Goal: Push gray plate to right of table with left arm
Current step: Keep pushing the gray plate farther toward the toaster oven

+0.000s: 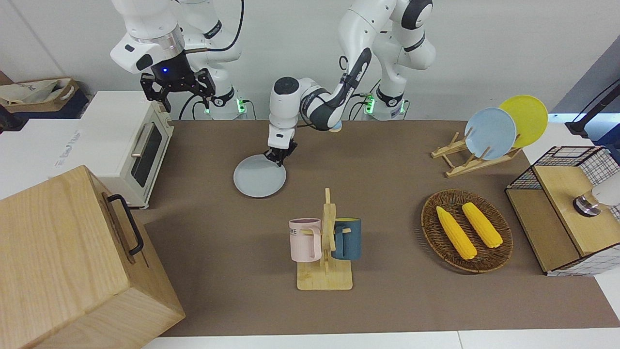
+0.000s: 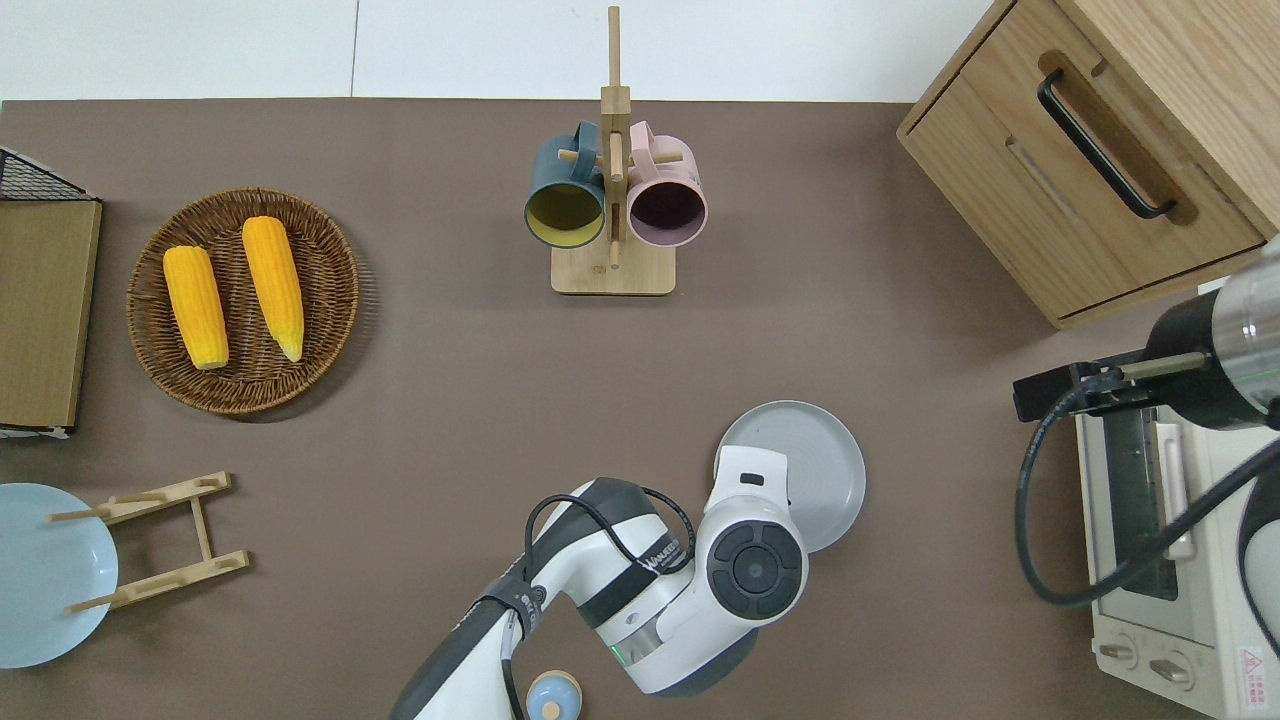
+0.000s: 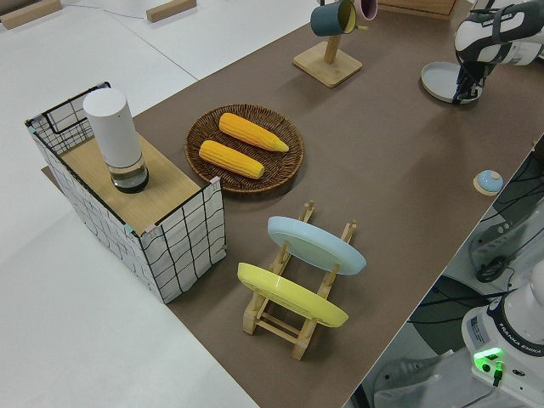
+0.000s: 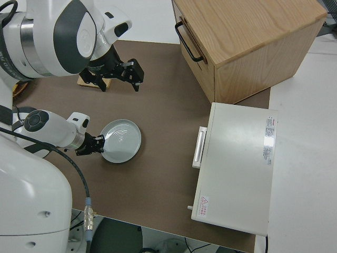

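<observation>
Gray plate (image 1: 259, 177): flat on the desk (image 1: 387, 203), toward the right arm's end, near the white oven (image 1: 131, 145).
Left tool (image 1: 277, 158): lowered at the plate's rim nearest the robots; finger spacing cannot be told.
Right arm: parked, tool (image 1: 178, 87) fingers spread wide.

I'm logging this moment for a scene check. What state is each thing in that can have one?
Gray plate: flat on the table, left gripper at its rim.
Right arm: parked.
Oven: door shut.
Wooden cabinet: drawer shut.
Mugs: hung on the stand.
Sky-blue plate and yellow plate: standing in the rack.
Corn cobs: lying in the basket.
</observation>
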